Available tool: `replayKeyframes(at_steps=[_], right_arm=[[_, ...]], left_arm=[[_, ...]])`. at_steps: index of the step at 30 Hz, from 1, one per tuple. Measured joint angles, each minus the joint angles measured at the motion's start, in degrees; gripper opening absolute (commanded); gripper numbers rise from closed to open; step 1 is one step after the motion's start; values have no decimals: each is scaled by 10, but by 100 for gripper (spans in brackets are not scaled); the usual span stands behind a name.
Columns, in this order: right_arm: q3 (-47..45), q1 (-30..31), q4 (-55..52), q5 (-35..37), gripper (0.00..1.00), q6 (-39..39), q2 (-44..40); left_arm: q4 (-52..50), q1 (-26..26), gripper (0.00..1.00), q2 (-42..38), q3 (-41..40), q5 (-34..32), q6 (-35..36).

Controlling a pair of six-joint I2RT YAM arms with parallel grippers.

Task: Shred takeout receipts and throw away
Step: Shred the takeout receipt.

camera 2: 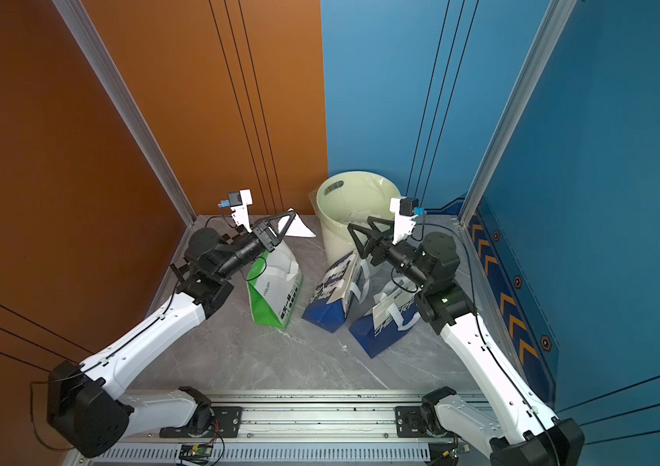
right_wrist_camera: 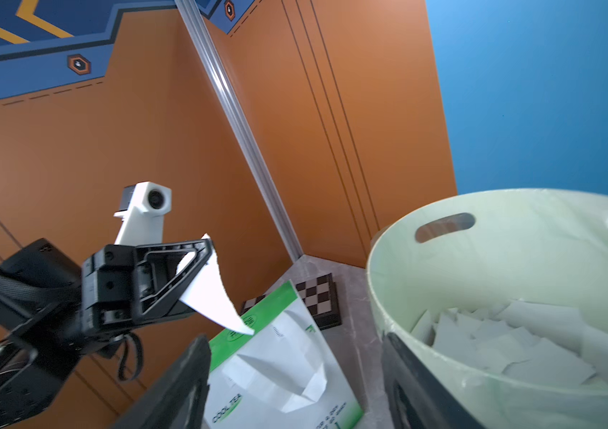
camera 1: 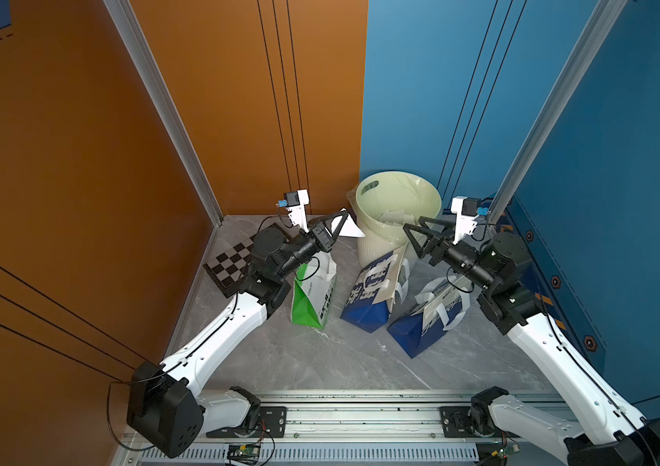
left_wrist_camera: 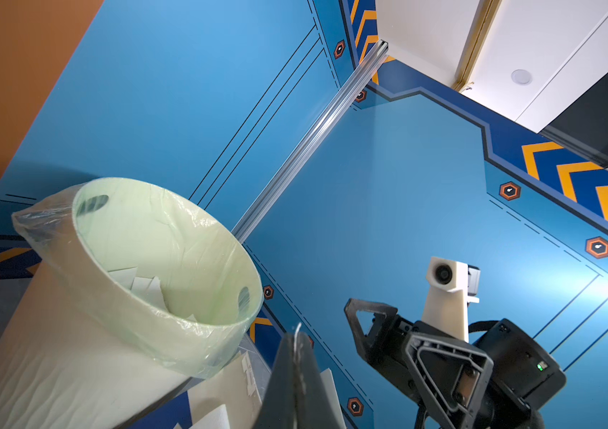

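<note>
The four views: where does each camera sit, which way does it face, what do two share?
Top views: high above the arm bases, looking down at the table; both arms, left hand, right hand show.
Left wrist: on the left arm, facing the bin and right hand; its own shut fingers show.
Right wrist: on the right arm, facing the bin and left hand gripping a receipt piece; own open fingers show.
Shared: both wrist views show the bin.
</note>
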Motion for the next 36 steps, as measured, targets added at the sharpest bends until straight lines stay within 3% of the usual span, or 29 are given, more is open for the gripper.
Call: replayKeyframes(at_steps=[7, 17, 27, 33, 36], right_arm=[[-45, 27, 130, -52, 79, 131, 29], [-29, 76, 182, -50, 78, 162, 95], [21, 112, 188, -38, 44, 160, 129], [31, 110, 179, -14, 43, 157, 137], [40, 108, 174, -7, 25, 159, 142]], left_arm=[[23, -13, 0, 34, 31, 11, -29], [72, -28, 0, 51, 34, 19, -58], [92, -35, 0, 58, 37, 22, -67], [93, -35, 0, 58, 37, 23, -67], [93, -35, 0, 58, 37, 26, -66]])
